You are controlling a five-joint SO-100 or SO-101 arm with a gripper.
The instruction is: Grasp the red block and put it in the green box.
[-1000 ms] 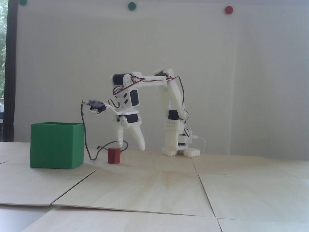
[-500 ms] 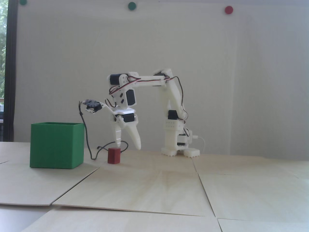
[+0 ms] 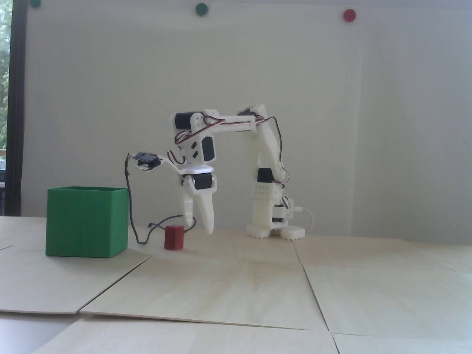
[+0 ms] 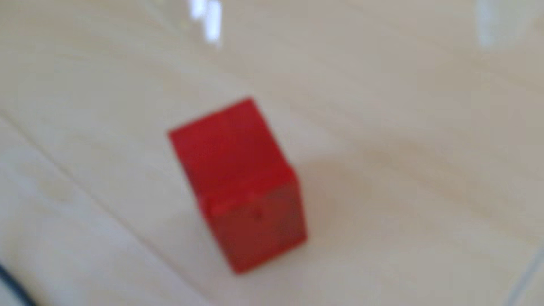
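At lower left of the fixed view we see the green box (image 3: 86, 222) on the table (image 3: 236, 280); its inside is hidden from us. Just right of it stands the red block (image 3: 174, 237), which fills mid-frame in the blurred wrist view (image 4: 238, 185). Above and to the block's right hangs the pincer (image 3: 199, 227), fingers parted, holding nothing.

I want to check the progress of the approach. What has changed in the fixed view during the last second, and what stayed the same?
In the fixed view the gripper swung slightly left toward the red block, then back right, its fingers narrowing but still apart. It grasped nothing. The red block stayed on the table beside the green box, which did not move either.
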